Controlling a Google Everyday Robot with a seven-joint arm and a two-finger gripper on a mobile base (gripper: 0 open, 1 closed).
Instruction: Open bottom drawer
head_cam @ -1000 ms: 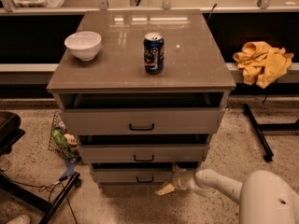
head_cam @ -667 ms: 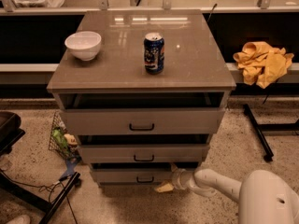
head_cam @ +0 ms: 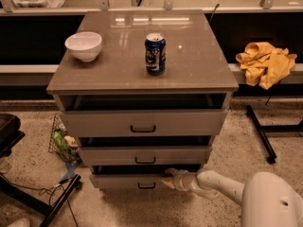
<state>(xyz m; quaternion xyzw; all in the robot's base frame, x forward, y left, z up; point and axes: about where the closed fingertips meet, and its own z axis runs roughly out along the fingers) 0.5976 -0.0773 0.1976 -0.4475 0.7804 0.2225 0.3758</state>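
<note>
The grey-beige cabinet has three flat-fronted drawers with small black bar handles. The bottom drawer (head_cam: 124,180) is the lowest and narrowest-looking, and a dark gap shows above its front. Its handle (head_cam: 146,186) is at the middle of the front. My gripper (head_cam: 169,178) reaches in from the lower right on a white arm (head_cam: 215,185). It sits at the top right edge of the bottom drawer's front, just right of the handle.
A white bowl (head_cam: 83,45) and a blue can (head_cam: 155,54) stand on the cabinet top (head_cam: 189,56). A yellow cloth (head_cam: 265,63) lies on a ledge at right. A wire basket (head_cam: 61,142) and black stand legs (head_cam: 57,200) are at left; a black bar (head_cam: 260,134) lies on the floor at right.
My gripper has edged slightly left toward the bottom drawer's front. The bottom drawer has come out slightly.
</note>
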